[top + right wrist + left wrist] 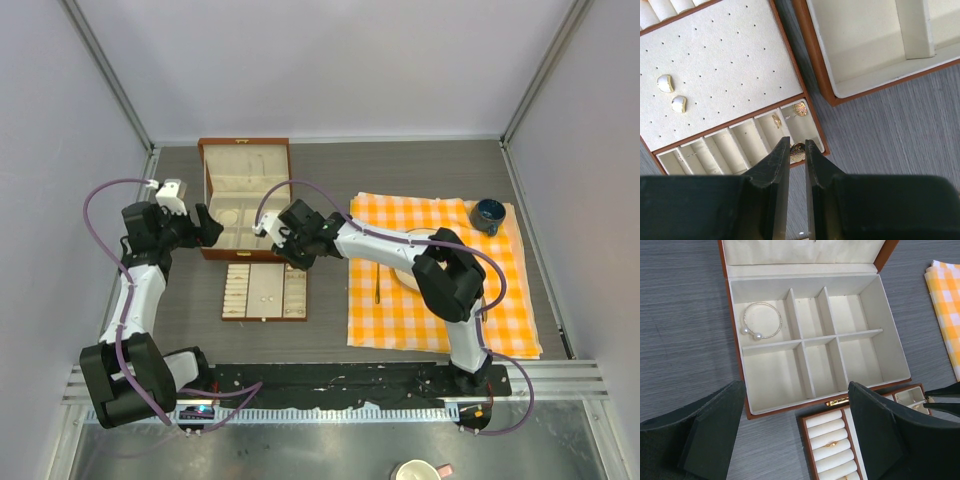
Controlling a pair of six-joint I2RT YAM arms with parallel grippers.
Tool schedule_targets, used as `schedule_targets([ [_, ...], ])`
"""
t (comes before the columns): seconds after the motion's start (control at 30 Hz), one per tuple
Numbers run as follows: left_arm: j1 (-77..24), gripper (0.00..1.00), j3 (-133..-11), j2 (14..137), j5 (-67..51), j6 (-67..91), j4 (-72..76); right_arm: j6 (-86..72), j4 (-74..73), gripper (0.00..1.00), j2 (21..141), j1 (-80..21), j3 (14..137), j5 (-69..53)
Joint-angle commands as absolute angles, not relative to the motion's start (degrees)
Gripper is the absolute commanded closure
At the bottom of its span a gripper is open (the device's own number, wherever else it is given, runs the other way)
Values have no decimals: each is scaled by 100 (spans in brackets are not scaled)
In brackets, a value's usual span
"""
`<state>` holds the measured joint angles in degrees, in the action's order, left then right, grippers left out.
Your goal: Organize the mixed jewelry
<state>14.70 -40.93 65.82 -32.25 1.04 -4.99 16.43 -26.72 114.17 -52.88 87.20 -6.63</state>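
Round gold stud (798,152) pinched at tips of right gripper's (797,145) nearly closed jaws, above tray's (730,65) end slot, pearl-tipped silver bracelet (761,321) in box's (874,305) back-left compartment, left gripper (796,392) jaws wide apart, empty

White arms (135,297), black joints (450,282), purple cables (87,212)

The right gripper (797,146) has matt black plastic fingers (774,170), faintly scuffed, pinching a shiny gold stud (797,151) of textured metal. Just beyond their tips the tray (730,55) is velvety cream cloth, pin-holed, in a satin brown wooden frame; far to their left lie two glossy white studs (665,83). Ahead of the left gripper (796,390), the box (775,375) has varnished wood outside and matt cream lining, and the bracelet (779,322) is sparkling silver metal with lustrous pearl ends. The table (890,130) is matt grey, finely grained.
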Motion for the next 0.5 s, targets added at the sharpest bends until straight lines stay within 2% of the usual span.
schedule_targets([
  [0.0,1503,11,-4236,6451,-3401,35,-343,1731,-2408,99,11452,-5326,8754,-615],
  [0.47,1512,11,-4157,6416,-3419,26,-351,1793,-2347,99,11575,-5326,8684,-554],
])
